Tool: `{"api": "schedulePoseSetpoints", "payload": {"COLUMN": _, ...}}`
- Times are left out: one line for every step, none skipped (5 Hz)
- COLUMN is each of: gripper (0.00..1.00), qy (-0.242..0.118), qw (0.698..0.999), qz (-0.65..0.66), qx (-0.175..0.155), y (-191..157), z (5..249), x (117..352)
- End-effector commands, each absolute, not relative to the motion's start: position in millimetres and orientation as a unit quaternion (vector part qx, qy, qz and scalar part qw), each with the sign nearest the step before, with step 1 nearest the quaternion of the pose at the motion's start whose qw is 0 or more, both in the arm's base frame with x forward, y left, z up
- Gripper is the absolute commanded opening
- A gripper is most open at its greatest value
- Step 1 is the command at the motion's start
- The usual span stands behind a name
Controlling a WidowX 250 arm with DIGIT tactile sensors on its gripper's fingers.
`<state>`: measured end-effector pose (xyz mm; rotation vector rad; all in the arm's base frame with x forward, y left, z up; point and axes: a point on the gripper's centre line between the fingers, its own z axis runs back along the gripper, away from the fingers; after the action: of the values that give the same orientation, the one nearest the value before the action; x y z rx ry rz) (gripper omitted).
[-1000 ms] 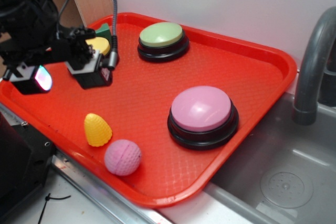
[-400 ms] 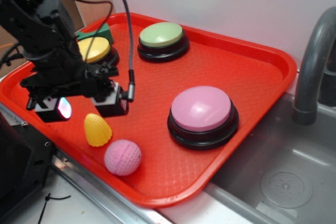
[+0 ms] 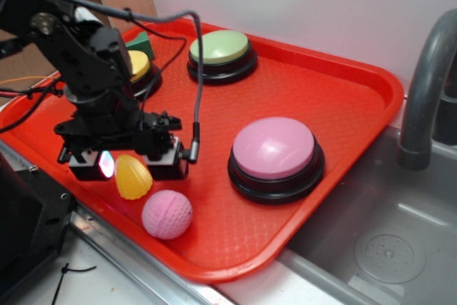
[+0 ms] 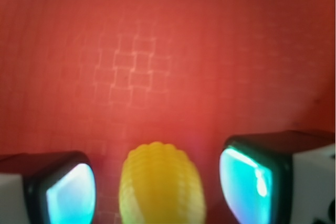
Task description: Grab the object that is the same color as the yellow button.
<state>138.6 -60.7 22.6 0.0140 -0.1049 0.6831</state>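
Observation:
The yellow bumpy egg-shaped toy (image 3: 133, 177) stands on the red tray (image 3: 321, 98) near its front left edge. My gripper (image 3: 131, 165) is low over it, open, with one finger on each side of the toy and a gap on both sides. In the wrist view the toy (image 4: 160, 187) sits between the two glowing pads (image 4: 247, 184), untouched. The yellow button (image 3: 138, 64) on its black base is at the tray's back left, partly hidden behind my arm.
A pink dimpled ball (image 3: 166, 213) lies just right of and in front of the toy. A large pink button (image 3: 275, 151) and a green-capped button (image 3: 221, 49) stand on the tray. A sink (image 3: 385, 241) with a grey faucet (image 3: 428, 83) is at the right.
My gripper moved almost straight down until its open fingers straddle the yellow toy. The toy has not moved.

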Motion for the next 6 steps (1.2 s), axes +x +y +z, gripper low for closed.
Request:
{"api": "schedulePoseSetpoints", "payload": {"gripper": 1.0, "qy": -0.041, "qw": 0.951, "qz": 0.307, "qx": -0.008, "y": -74.9, "z": 18.6, "x": 149.1}}
{"api": "schedulePoseSetpoints", "payload": {"gripper": 0.0, "qy": -0.046, "qw": 0.948, "qz": 0.313, "qx": -0.001, "y": -73.3, "z": 21.8, "x": 148.4}}
{"api": "schedulePoseSetpoints", "payload": {"gripper": 0.0, "qy": -0.048, "qw": 0.947, "qz": 0.318, "qx": -0.004, "y": -67.4, "z": 31.2, "x": 147.9}}
{"api": "schedulePoseSetpoints", "payload": {"gripper": 0.0, "qy": -0.052, "qw": 0.953, "qz": 0.296, "qx": -0.017, "y": -61.7, "z": 48.6, "x": 154.9}}
{"api": "schedulePoseSetpoints", "payload": {"gripper": 0.0, "qy": -0.058, "qw": 0.974, "qz": 0.218, "qx": -0.006, "y": -54.0, "z": 88.7, "x": 171.1}}
{"api": "schedulePoseSetpoints", "payload": {"gripper": 0.0, "qy": -0.039, "qw": 0.992, "qz": 0.122, "qx": -0.01, "y": -49.8, "z": 127.6, "x": 186.3}}
